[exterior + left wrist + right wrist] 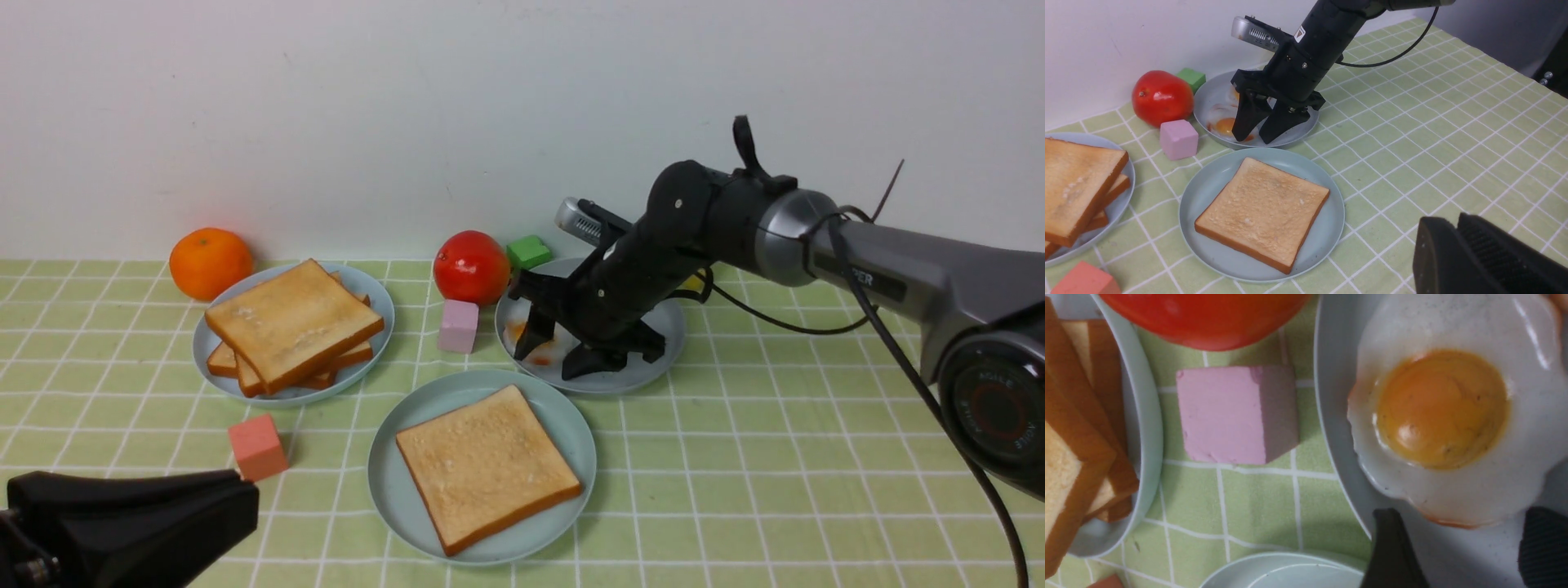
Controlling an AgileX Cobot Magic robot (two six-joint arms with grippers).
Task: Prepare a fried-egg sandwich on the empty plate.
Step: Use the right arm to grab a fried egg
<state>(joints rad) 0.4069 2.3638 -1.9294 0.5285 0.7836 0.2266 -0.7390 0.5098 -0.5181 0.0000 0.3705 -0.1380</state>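
The pale teal-green plate (390,490) lies front centre and holds one golden toast slice (487,465) lying flat. Behind it, a greyer plate (665,327) carries the fried egg (1441,408) with its orange yolk. My right gripper (559,359) is open and points down into that plate, its fingertips low at the egg's near edge with nothing between them. More toast slices (290,327) are stacked on the left plate. My left gripper (1453,222) is shut and empty, high over the cloth at the front, away from the plates.
An orange (211,263) and a red fruit (471,267) stand near the back wall. A green block (529,251), a pink block (458,325) and a salmon block (257,447) lie among the plates on the green checked cloth.
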